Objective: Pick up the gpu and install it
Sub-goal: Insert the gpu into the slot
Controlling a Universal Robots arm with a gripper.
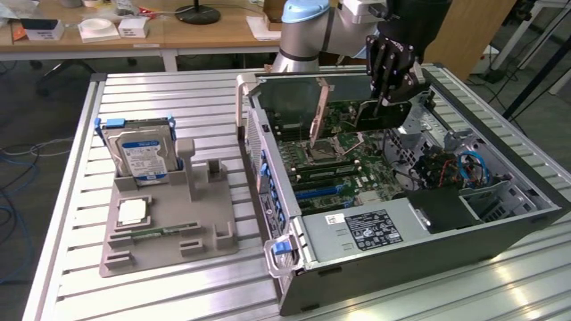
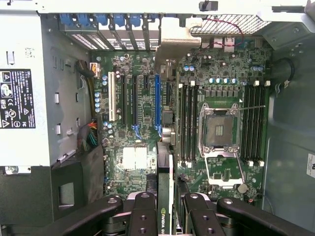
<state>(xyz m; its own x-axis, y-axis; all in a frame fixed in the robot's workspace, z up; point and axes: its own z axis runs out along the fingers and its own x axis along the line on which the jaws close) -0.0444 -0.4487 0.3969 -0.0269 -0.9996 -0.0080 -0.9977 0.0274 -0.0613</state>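
My gripper [image 2: 167, 212] is clamped on the gpu [image 2: 165, 172] top edge, card hanging below me over the mobo [image 2: 147, 105]: light, stiff, fragile, so hold edges, not chips.

A slatted aluminium worktop [image 1: 178, 93] spreads below the end effector [image 1: 399, 93]. Behind the end effector stands a wooden desk [image 1: 223, 33] bearing white boxes [image 1: 98, 28]. Well off toward the exterior view's left lies dark floor [image 1: 36, 180] with loose cables [image 1: 27, 150].
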